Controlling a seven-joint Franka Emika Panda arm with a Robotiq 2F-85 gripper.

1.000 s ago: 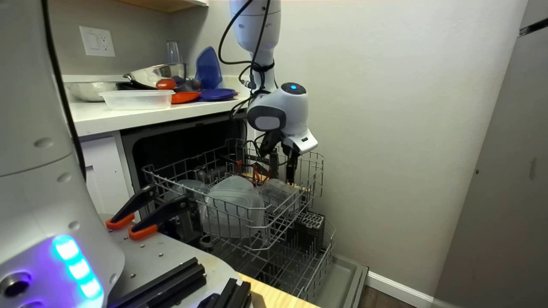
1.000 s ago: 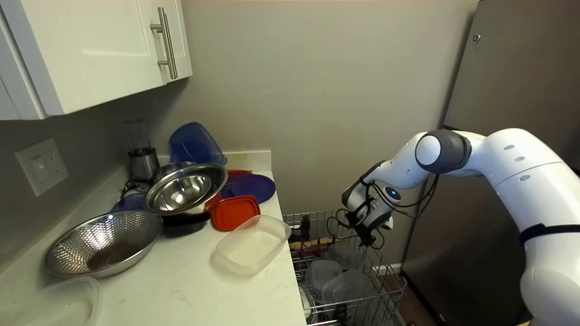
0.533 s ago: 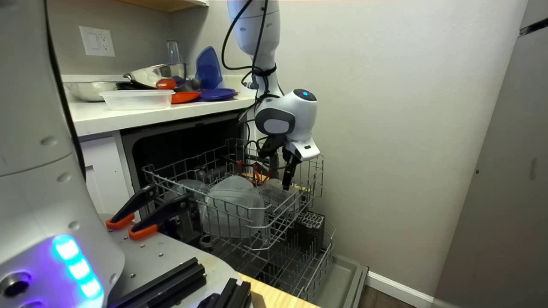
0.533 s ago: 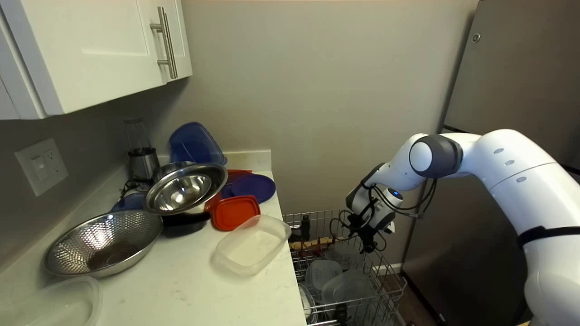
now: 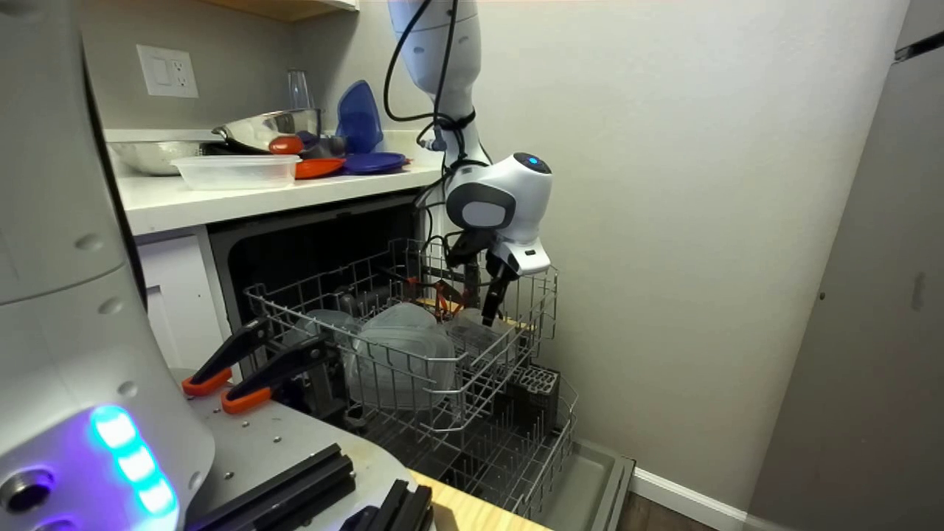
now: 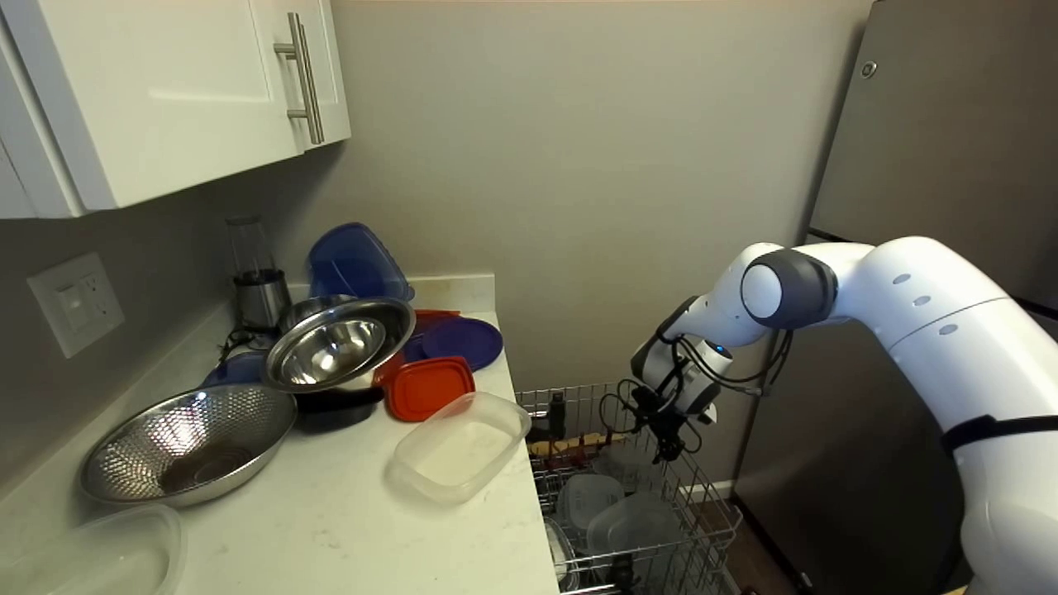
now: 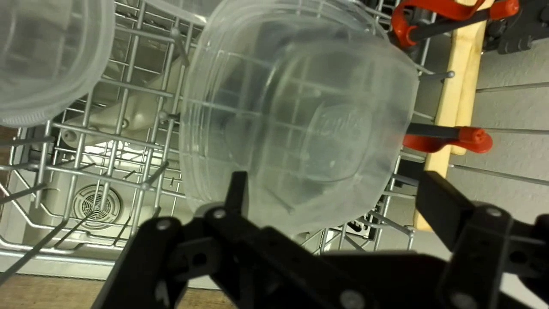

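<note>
My gripper (image 7: 334,189) is open and empty over the upper dishwasher rack (image 7: 146,185). Below it lies a clear plastic container (image 7: 300,107), upside down, with faint lettering on its base. In the wrist view the left finger (image 7: 237,191) overlaps the container and the right finger (image 7: 441,206) is beyond its edge; contact cannot be told. The container also shows in both exterior views (image 5: 472,332) (image 6: 621,464). A second clear container (image 7: 47,60) is at the left of the wrist view. Red-and-black utensils (image 7: 472,136) and a pale wooden utensil (image 7: 465,77) lie at the right.
The counter (image 6: 331,537) holds a clear rectangular container (image 6: 459,454), a steel colander (image 6: 190,446), steel bowls (image 6: 331,351), a red lid (image 6: 430,388) and blue lids (image 6: 464,343). The lower rack is beneath the upper one. A wall (image 5: 700,221) stands close beside the arm.
Over the first half second my hand moves down and rightward in an exterior view and the gripper tilts. Since then it shifts only slightly. The containers stay in place.
</note>
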